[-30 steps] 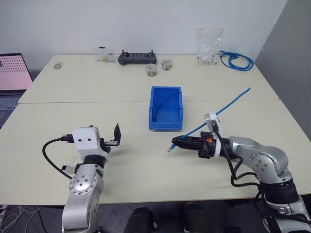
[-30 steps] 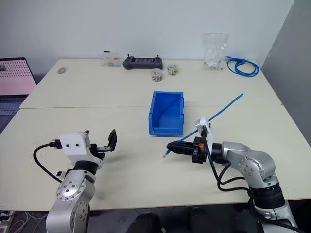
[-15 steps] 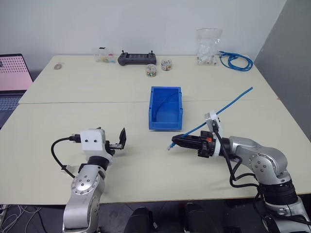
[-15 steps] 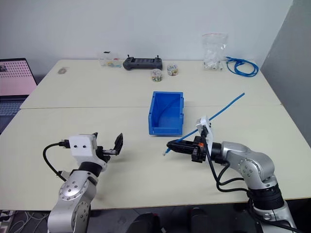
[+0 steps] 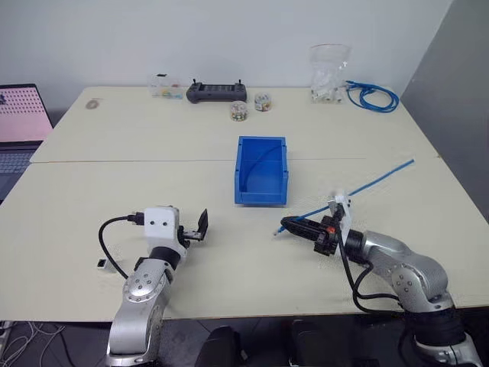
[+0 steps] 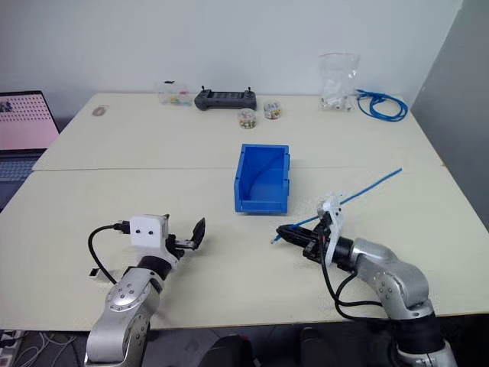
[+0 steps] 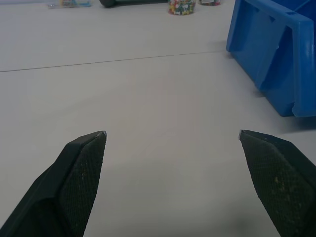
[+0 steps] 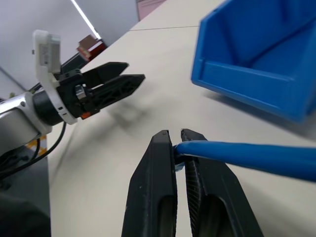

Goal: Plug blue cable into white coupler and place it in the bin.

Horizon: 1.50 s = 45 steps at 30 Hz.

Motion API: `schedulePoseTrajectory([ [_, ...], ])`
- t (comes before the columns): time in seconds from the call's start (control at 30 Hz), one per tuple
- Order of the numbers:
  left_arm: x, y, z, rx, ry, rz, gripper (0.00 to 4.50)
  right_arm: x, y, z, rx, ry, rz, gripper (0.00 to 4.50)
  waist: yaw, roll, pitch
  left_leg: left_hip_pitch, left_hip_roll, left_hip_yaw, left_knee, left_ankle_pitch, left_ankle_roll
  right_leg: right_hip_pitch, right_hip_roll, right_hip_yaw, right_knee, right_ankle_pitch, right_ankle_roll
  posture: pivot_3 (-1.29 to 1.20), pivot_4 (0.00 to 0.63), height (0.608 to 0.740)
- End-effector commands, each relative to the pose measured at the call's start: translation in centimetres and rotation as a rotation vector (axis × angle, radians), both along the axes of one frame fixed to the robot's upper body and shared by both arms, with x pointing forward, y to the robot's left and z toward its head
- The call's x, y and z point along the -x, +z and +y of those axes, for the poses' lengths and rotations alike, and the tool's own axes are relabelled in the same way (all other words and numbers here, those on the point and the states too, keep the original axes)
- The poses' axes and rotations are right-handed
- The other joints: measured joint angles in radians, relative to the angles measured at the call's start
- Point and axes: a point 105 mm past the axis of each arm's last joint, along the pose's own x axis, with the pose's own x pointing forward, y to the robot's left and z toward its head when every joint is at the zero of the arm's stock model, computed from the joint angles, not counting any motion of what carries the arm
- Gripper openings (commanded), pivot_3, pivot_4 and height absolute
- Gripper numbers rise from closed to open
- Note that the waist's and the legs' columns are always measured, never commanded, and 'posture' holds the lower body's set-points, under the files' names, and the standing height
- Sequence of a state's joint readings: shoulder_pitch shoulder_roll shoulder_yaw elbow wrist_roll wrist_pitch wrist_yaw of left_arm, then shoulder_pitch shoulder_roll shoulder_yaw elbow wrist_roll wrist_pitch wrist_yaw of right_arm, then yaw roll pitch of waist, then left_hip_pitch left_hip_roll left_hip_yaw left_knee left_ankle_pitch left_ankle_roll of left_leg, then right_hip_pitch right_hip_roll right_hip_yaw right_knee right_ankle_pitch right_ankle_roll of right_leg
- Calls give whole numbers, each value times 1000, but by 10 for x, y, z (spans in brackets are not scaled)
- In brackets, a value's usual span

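Desk (image 5: 114,145): pale, two joined tops.
Bin (image 5: 261,170): mid-desk, between both arms.
Right fingers (image 5: 284,225): clamped on blue cable (image 5: 374,181), near its end.
Left fingers (image 5: 202,222): spread wide, holding nothing.

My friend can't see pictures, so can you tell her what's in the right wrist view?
The right gripper has its jaws shut on the blue cable, which runs off to one side. Past it, the bin sits on the table, and the left gripper hovers with its jaws open.
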<state>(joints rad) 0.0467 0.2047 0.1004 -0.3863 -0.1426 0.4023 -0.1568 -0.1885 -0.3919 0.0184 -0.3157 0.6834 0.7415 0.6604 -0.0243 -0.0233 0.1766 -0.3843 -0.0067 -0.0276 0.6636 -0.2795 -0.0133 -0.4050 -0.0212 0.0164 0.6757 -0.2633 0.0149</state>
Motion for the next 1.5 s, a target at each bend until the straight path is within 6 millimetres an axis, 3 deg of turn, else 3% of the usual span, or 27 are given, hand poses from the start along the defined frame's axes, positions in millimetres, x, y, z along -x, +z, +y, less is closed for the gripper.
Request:
schedulePoseTrajectory([
  [0.03,-6,12,-3,4,-38,-54,4500,-3,18,-10,-24,-69,-72,0,-2,0,0,0,0,0,0,0,0,0,0,0,0,0,0,0,150,740],
  [0.5,-12,9,-10,-26,-70,-58,4500,-13,19,-18,-10,-107,-81,0,-2,0,0,0,0,0,0,0,0,0,0,0,0,0,0,0,150,740],
  [1.5,-14,8,-18,-20,-87,-74,4500,-12,21,-17,5,-81,-86,0,-1,0,0,0,0,0,0,0,0,0,0,0,0,0,0,0,150,740],
])
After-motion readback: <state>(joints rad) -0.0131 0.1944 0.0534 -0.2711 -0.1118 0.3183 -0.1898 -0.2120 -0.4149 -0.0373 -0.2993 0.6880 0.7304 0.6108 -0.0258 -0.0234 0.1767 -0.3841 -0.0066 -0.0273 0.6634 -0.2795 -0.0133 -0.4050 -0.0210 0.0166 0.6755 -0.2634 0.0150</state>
